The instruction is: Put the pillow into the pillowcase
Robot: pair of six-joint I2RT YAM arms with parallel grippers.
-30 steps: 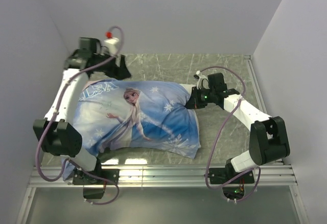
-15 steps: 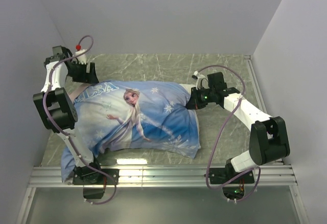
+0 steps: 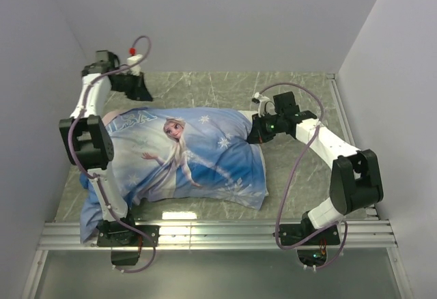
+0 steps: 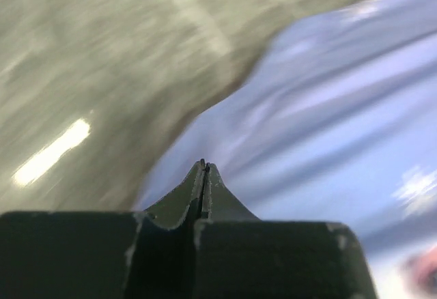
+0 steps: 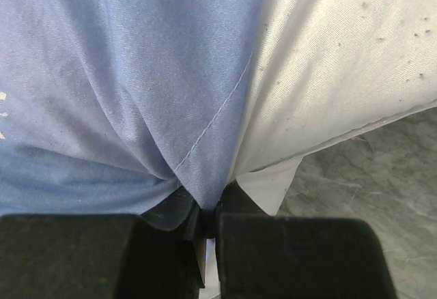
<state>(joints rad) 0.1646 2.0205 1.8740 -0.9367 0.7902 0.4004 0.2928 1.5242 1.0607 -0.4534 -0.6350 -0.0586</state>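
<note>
1. My right claw (image 5: pixel 208 210) is clenched on 1 fold of the pillowcase (image 5: pixel 102 74), at the stitched hem of its blue side. No gap shows between the 2 fingers.
2. Just beside that grip, 1 small white tab (image 5: pixel 270 190) hangs from the pillow (image 5: pixel 341 74), whose bare white end lies to the right of the hem.
3. My left claw (image 4: pixel 205 169) is clenched on nothing: its 2 fingertips meet, with no cloth between them. The wrist view is blurred.
4. Seen from above, my left claw (image 3: pixel 142 93) hangs over the far-left part of the bench (image 3: pixel 293 176), apart from the cloth. My right claw (image 3: pixel 256 134) sits at the right end of the pillowcase (image 3: pixel 184 155).
5. Count: 1 pillowcase, print side up, plump, lying across the bench. 1 pillow (image 3: pixel 249 118), mostly covered by the case, with 1 white end showing at the right opening.
</note>
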